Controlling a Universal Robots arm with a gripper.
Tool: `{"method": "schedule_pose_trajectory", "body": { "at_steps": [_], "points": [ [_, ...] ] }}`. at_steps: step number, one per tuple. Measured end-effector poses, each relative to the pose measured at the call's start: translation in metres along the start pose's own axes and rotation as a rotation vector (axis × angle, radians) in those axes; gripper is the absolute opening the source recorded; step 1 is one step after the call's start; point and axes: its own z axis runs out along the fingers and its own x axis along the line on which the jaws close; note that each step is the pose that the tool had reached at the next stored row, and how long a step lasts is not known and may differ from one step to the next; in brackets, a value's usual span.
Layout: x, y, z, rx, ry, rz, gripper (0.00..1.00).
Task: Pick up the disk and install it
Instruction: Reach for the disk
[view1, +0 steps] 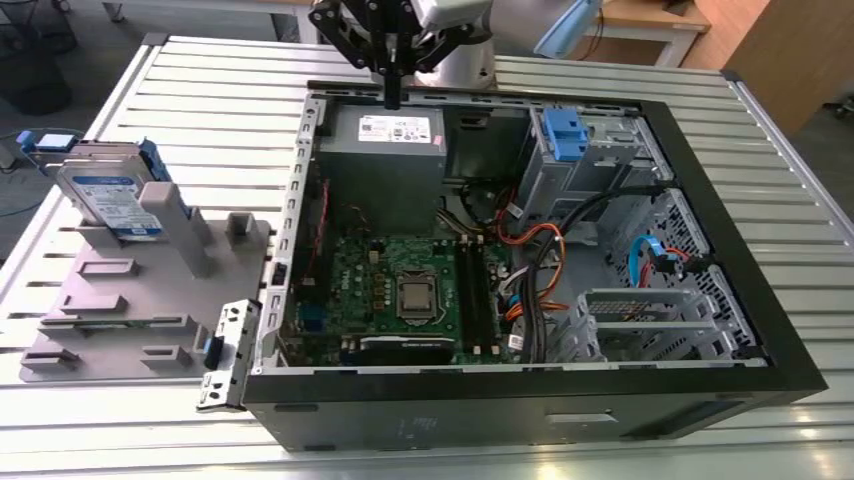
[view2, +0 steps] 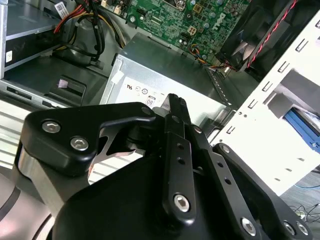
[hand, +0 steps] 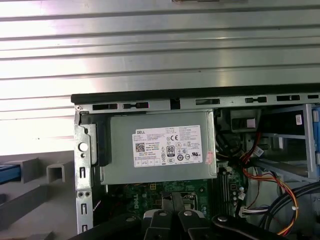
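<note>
Disk (view1: 114, 200): stands on edge, label facing out, slotted into the grey fixture (view1: 120, 300) on the slatted surface (view1: 200, 90). It is at the exterior view's left, just beside the open PC case (view1: 534, 400) but outside it. Judged reason for the upright seat: the fixture props it w/ the top edge and blue rails (view1: 147, 160) exposed, so a pinch from above has free access, whereas flat on the surface it would offer no edge. Nothing touches it; not yet picked. Jaws: clenched together, tips meeting, nothing between them. They read as one thin black blade in the exterior view and as bars pressed side by side in the second wrist view. Arm (view1: 447, 30) hangs them over the far wall of the case, above the power-supply box (view1: 387, 150), well apart from the disk. The first wrist view looks down on that box's white sticker (hand: 167, 146). Judged a standby pose, not a grasp approach, since the jaws have no opening and no target beneath. Case lies on its side, panel off, motherboard (view1: 400, 280) face up, presumably so the bays can be reached from above. Cage w/ blue latch (view1: 567, 135) sits at the far corner on the exterior view's right; a second open grey cage (view1: 641, 320) is nearer. Which one takes the disk: cannot tell. Orange and black cables (view1: 561, 250) run between cage and board, a judged snag risk. Install status: nil.
</note>
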Motion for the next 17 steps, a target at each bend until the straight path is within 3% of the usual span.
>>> {"method": "schedule_pose_trajectory", "body": {
  "at_steps": [9, 17],
  "points": [
    [0.0068, -0.0005, -0.0002, 0.0, -0.0001, 0.0, 0.11],
    [0.0073, -0.0006, -0.0002, -0.0001, -0.0001, 0.0, 0.11]
  ]
}}
